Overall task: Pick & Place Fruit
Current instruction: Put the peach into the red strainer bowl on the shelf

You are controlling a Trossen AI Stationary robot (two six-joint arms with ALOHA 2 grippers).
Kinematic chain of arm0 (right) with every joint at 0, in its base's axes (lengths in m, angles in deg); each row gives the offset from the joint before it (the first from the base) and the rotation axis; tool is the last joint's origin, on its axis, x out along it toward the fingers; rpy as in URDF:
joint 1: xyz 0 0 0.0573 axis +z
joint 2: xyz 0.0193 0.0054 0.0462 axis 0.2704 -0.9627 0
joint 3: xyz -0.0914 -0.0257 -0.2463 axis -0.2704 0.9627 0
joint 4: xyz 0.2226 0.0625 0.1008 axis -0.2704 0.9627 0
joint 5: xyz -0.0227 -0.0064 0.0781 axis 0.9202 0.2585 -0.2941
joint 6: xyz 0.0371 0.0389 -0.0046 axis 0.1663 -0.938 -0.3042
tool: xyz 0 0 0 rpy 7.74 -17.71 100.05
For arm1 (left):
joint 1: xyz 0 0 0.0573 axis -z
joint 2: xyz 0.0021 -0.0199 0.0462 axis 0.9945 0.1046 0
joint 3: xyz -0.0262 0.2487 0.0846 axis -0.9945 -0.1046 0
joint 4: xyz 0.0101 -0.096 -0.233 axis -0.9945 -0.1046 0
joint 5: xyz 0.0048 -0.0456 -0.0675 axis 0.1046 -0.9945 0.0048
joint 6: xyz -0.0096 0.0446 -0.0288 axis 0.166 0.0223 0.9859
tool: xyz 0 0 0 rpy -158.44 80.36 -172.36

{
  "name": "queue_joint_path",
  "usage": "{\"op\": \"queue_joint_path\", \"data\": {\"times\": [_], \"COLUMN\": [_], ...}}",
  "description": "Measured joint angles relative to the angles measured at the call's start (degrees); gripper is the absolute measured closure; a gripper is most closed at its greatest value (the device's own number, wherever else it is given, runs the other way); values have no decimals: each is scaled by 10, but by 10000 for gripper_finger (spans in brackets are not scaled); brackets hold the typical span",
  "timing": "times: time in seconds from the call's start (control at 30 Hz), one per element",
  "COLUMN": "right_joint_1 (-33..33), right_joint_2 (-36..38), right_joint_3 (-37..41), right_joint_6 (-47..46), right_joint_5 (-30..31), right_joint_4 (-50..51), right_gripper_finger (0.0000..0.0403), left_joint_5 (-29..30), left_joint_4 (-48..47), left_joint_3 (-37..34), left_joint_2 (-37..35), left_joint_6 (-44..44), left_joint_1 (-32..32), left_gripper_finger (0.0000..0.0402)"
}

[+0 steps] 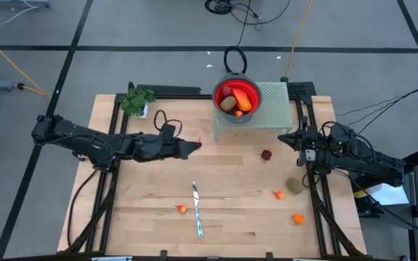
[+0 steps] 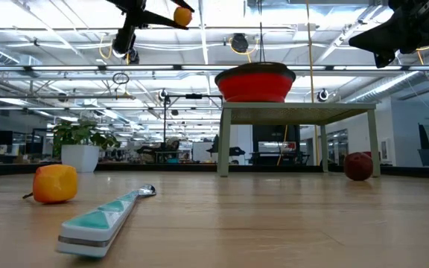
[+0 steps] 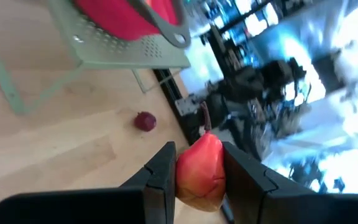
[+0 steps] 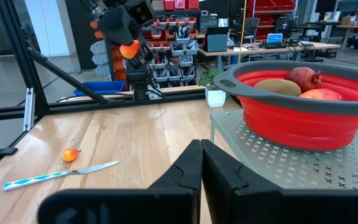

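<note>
The left gripper [image 3: 199, 171] hangs above the middle of the table with its two fingers pinching an orange-red toy fruit [image 3: 201, 173], the piece wedged upright between the pads and lifted clear of the wood. In the low view the same fruit shows as a small orange lump high up at the arm's tip. Ahead of this claw and a little to its side stands the red bowl [image 1: 255, 109] on a pale green perforated stand [image 1: 278, 109]. The bowl holds at least three pieces: an olive-brown kiwi-like oval [image 1: 228, 104], a long orange-red piece [image 1: 244, 100], and a dark red pomegranate-like ball [image 4: 303, 78].

The right gripper [image 4: 200, 163] waits at the right edge of the table, near the stand, its fingers pressed together on nothing.

Loose on the wood lie five fruit. One dark red ball [image 1: 266, 154] sits between the two claws, nearer the right one. One olive-brown oval [image 1: 294, 186] lies just beside the right arm. Three small orange bits: one [image 1: 279, 194] next to that oval, one [image 1: 298, 218] farther toward the table's front edge, and one [image 1: 182, 209] below the left gripper, close to the single silver knife [image 1: 197, 210] with its teal-patterned handle. One leafy green plant [image 1: 136, 100] stands behind the left arm.
</note>
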Motion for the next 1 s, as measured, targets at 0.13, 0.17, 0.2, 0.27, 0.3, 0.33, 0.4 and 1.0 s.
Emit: {"op": "queue_joint_path", "data": {"times": [0.13, 0.17, 0.2, 0.27, 0.3, 0.33, 0.4, 1.0], "right_joint_1": [0, 0, 0, 0, 0, 0, 0, 0], "right_joint_2": [0, 0, 0, 0, 0, 0, 0, 0], "right_joint_3": [0, 0, 0, 0, 0, 0, 0, 0], "right_joint_6": [0, 0, 0, 0, 0, 0, 0, 0], "right_joint_5": [0, 0, 0, 0, 0, 0, 0, 0], "right_joint_4": [0, 0, 0, 0, 0, 0, 0, 0], "right_gripper_finger": [403, 403, 403, 403, 403, 403, 403, 403], "left_joint_5": [20, 21, 21, 21, 21, 21, 21, -23], "left_joint_4": [0, 0, 0, 0, 0, 0, 0, -1], "left_joint_3": [0, 0, 0, 0, 0, 0, 0, 0], "left_joint_2": [0, 0, 0, 0, 0, 0, 0, 0], "left_joint_6": [67, 81, 97, 119, 123, 125, 129, -120], "left_joint_1": [0, 0, 0, -1, -1, -1, -1, 5], "left_gripper_finger": [304, 304, 304, 304, 304, 304, 304, 304]}}
